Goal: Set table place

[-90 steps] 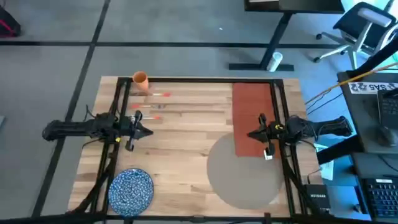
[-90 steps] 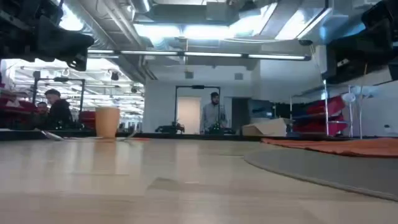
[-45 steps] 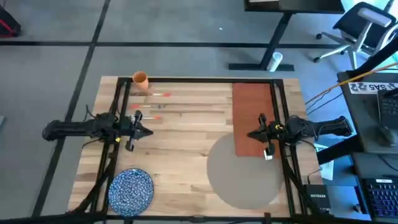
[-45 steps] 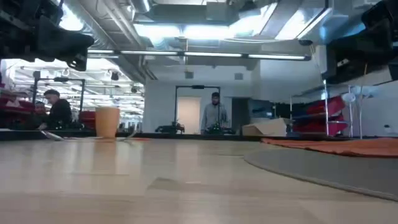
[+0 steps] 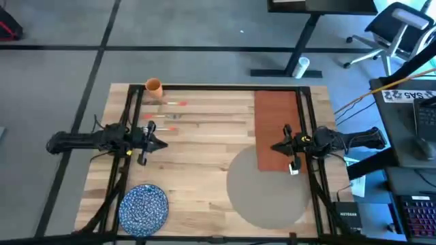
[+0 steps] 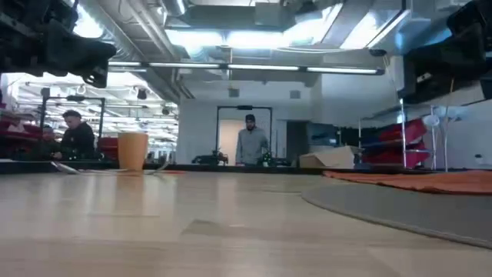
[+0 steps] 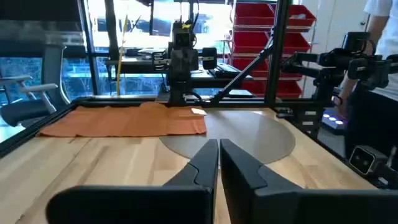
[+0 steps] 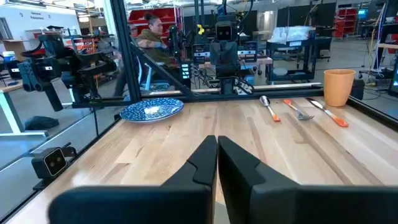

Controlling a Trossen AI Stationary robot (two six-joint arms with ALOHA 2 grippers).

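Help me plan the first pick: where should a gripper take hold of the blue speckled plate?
The blue speckled plate lies flat on the table, so probably grip its raised rim, pinching from above. The left gripper, shut, is nearest.

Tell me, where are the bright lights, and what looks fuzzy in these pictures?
Low view: bright ceiling lights glare at the top, and the nearest table boards look soft. Left wrist view: the windows behind the napkin glow pale and washed out. High view: even light, only faint shadows under the left gripper and right gripper.
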